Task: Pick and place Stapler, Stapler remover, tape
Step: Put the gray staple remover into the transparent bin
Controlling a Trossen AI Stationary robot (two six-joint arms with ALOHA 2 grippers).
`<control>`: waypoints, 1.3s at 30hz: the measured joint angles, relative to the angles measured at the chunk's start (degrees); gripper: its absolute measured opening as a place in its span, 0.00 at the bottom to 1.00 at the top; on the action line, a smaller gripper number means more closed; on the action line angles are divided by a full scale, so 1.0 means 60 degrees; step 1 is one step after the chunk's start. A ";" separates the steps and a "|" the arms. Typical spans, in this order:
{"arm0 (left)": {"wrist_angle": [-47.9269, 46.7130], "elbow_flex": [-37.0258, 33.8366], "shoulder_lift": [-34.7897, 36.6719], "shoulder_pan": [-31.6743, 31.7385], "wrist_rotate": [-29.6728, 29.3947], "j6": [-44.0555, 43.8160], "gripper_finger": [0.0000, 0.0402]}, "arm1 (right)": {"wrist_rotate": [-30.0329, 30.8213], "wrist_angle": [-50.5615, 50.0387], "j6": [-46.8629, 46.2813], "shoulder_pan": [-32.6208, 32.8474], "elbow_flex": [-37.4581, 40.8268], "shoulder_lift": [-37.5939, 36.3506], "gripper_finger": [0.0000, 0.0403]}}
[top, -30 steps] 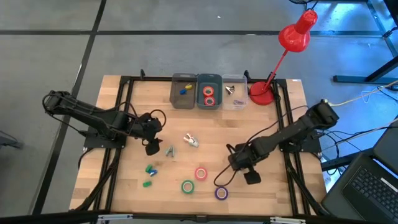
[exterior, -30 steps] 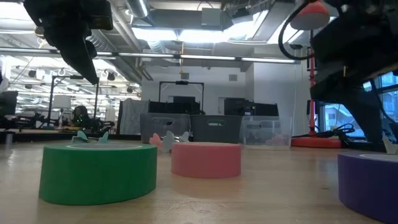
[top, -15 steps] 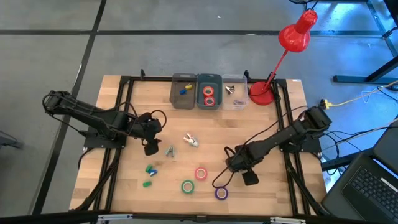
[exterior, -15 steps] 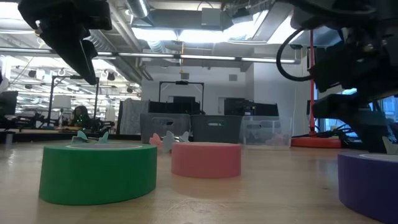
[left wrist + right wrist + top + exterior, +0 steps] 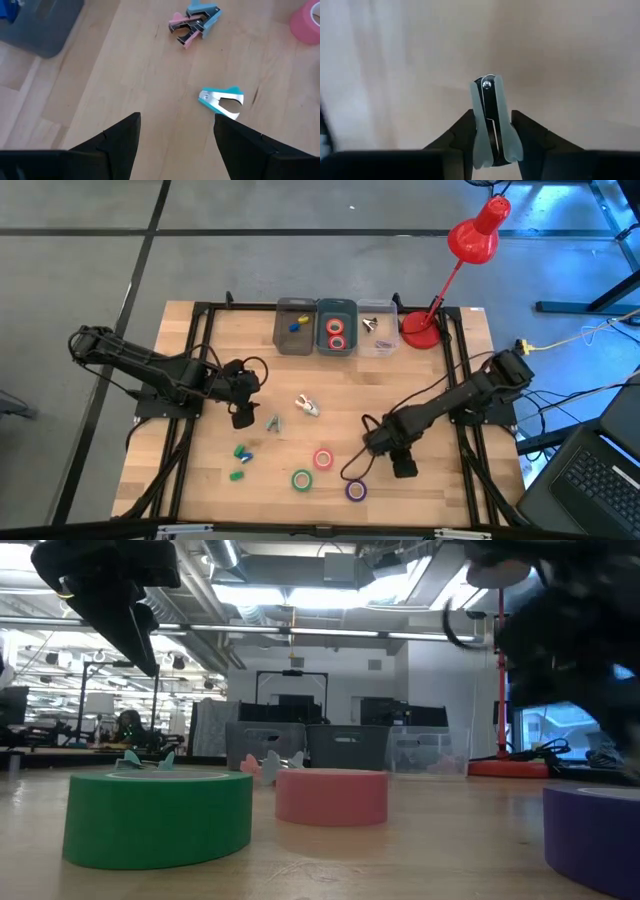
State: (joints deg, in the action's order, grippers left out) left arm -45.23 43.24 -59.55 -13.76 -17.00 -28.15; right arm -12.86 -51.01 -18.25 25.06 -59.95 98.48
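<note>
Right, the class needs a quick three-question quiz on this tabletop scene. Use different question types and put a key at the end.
1. True or false: the left end effector is open and empty.
2. The right end effector grips: A) a tape roll B) a staple remover C) a lamp.
3. How many tape rolls lie loose on the table?
Key: 1 true. 2 B. 3 three: green roll, pink roll, purple roll.

Two dark jointed arms, black looping cables, blocky black jaws
</note>
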 joint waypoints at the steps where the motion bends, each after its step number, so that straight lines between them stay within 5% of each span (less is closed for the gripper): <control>1: -0.0004 0.0000 0.0000 0.0000 -0.0002 -0.0002 0.60 | 0.0354 -0.0455 0.0247 -0.0151 -0.0222 -0.0151 0.25; 9: -0.0004 0.0000 0.0000 0.0000 -0.0339 -0.0005 0.60 | 0.3510 -0.2798 0.1805 -0.3008 -0.1625 -0.2290 0.25; 17: 0.0064 0.0000 0.0000 0.0004 -0.1099 -0.0028 0.60 | 0.3429 -0.0947 0.3239 -0.7256 -0.2625 -0.3408 0.25; 27: 0.0079 0.0000 -0.0001 0.0011 -0.1332 -0.0445 0.60 | 0.1364 -0.0561 0.4901 -1.0219 -0.3933 -0.0940 0.25; 30: 0.0077 0.0000 -0.0003 0.0011 -0.1332 -0.0462 0.60 | 0.0621 -0.0597 0.5176 -1.0576 -0.4034 0.0015 0.25; 39: 0.0076 0.0000 -0.0004 0.0011 -0.1328 -0.0465 0.60 | 0.0669 -0.0598 0.6010 -1.0976 -0.4039 0.1860 0.25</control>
State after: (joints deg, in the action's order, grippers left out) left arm -44.77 43.24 -59.57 -13.69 -24.97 -30.94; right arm -8.84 -54.60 17.81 -40.79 -84.18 109.64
